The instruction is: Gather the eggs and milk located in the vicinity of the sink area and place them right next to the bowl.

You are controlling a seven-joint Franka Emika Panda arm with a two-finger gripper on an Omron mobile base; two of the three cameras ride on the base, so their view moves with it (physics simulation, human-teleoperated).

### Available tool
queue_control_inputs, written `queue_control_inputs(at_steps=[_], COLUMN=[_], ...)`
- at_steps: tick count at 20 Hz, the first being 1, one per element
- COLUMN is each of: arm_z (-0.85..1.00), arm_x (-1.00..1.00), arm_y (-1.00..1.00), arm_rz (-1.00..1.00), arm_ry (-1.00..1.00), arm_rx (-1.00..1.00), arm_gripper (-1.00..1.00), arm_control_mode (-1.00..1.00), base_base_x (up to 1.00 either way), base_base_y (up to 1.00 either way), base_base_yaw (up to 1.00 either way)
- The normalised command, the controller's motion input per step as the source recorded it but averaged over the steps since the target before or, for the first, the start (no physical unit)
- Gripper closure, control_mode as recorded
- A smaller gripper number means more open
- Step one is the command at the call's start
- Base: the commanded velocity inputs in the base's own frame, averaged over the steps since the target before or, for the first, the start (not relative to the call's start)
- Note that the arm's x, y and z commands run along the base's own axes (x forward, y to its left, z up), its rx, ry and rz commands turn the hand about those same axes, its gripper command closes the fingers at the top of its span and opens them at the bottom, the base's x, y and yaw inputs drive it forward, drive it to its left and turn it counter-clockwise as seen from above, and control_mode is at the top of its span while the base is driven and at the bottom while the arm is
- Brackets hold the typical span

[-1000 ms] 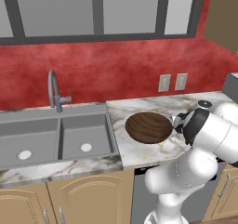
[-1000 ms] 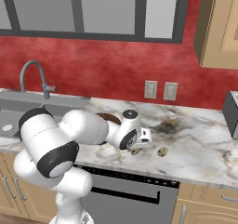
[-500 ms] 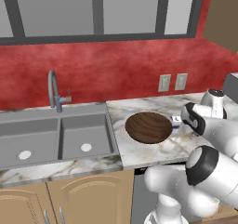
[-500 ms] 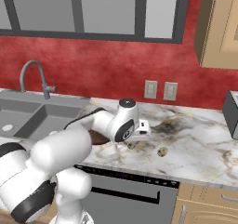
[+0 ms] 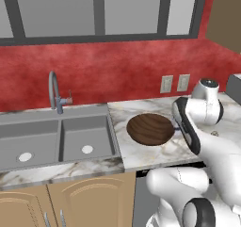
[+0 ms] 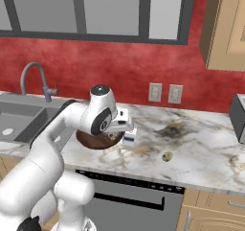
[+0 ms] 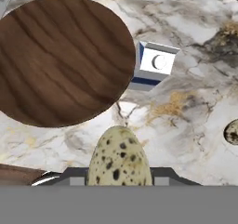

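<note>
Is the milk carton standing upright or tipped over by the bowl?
Tipped over. The hand view looks down on the milk carton's white side face, the carton lying on the marble beside the bowl; in the right base view it also lies on its side.

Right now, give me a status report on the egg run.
Tool shut on egg, above counter near bowl. Milk beside bowl; other egg on counter. Nothing in the way.

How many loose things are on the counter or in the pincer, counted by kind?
Eggs: 2, one in the pincer, one on the counter
Milk: 1
Bowl: 1
Total: 4
</note>
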Motion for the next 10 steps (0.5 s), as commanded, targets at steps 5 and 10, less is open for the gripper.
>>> queue_control_inputs(at_steps=[5, 10], arm_z=[-0.01, -0.18], arm_x=[0.14, 0.62], arm_y=[1.0, 0.76], arm_rz=[0.0, 0.0], arm_ry=[-0.01, 0.0], arm_rx=[-0.01, 0.0], arm_gripper=[1.0, 1.0], arm_control_mode=[-1.0, -1.0], base_base_x=[0.0, 0.0], base_base_y=[0.0, 0.0], base_base_yaw=[0.0, 0.0])
